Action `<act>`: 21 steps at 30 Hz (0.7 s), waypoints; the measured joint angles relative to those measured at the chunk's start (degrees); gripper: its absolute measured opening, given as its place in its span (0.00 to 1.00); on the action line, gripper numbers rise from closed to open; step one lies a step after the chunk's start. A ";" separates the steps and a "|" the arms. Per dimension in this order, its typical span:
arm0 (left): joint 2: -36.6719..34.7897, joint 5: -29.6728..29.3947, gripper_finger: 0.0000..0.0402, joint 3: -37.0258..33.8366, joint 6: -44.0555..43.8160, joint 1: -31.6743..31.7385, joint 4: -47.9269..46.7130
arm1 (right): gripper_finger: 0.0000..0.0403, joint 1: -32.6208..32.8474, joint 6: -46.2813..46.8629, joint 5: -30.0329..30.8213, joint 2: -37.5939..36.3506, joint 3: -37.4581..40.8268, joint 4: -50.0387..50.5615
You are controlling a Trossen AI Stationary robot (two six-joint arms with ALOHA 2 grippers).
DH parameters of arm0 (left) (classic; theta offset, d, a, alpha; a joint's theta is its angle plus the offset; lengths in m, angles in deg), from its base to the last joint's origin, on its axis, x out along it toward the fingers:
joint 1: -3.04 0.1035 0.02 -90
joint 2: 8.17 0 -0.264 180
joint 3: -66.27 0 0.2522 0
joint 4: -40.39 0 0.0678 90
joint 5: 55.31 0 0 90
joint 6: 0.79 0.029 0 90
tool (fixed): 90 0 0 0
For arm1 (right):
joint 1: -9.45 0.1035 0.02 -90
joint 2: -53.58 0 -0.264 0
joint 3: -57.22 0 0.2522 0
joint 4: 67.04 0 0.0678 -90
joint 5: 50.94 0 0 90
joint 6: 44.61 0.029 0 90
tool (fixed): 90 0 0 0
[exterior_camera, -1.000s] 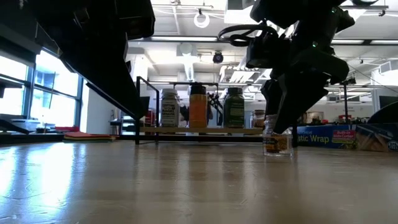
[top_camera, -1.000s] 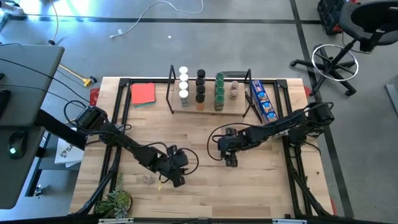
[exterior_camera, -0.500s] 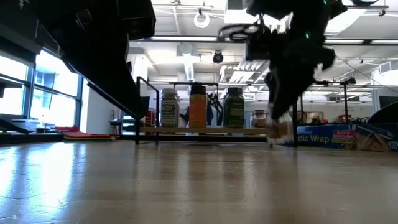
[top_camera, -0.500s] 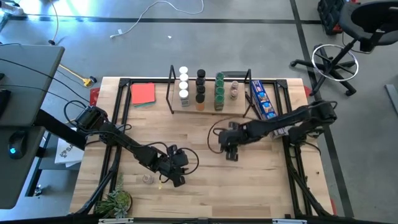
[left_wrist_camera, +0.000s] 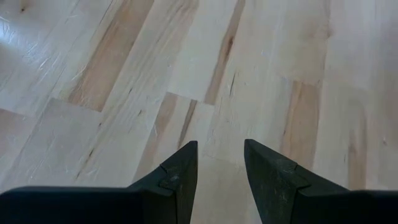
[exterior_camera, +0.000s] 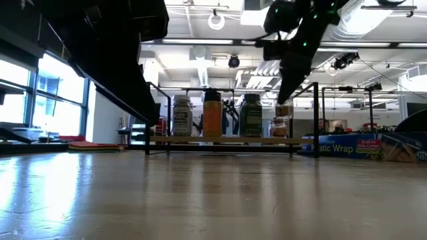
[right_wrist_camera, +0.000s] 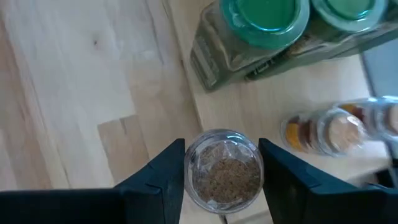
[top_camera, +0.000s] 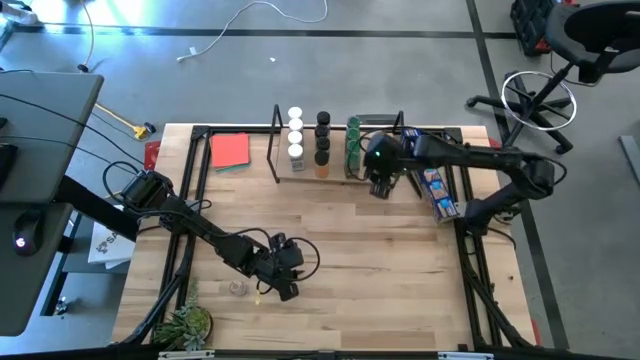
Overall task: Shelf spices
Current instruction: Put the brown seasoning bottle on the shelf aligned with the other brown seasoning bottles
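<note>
The shelf stands at the table's far edge. It carries rows of spice jars with white, black and green lids, plus clear-lidded ones. My right gripper hovers at the shelf's front edge, right of the green jars, shut on a small clear-lidded spice jar. Near the table's front left, my left gripper is open over bare wood. Another small clear jar stands on the table just left of it. My right gripper pinches the jar's two opposite sides between its two fingers, just under the clear lid. The fingers come from above, slanting down toward the shelf. The jar hangs upright, lifted clear above the shelf board.
A red card lies left of the shelf and a long blue packet to its right. A small plant sits at the front left corner. The middle of the table is bare wood.
My right gripper has taken the clear jar off the table's middle right. It lifted the jar and carried it quickly toward the far edge, up to the shelf beside the green jars, tipping more steeply downward. My left arm has kept still.
</note>
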State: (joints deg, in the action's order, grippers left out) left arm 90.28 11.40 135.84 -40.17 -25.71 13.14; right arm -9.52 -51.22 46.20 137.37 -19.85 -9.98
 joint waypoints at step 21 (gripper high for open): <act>0.00 0.10 0.31 0.00 0.00 -0.02 0.04 | 0.53 -6.94 -2.74 3.12 5.84 0.07 -3.81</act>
State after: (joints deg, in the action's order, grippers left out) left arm 90.28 11.50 135.84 -40.17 -25.74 13.18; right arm -16.46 -53.96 49.32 143.20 -19.79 -13.79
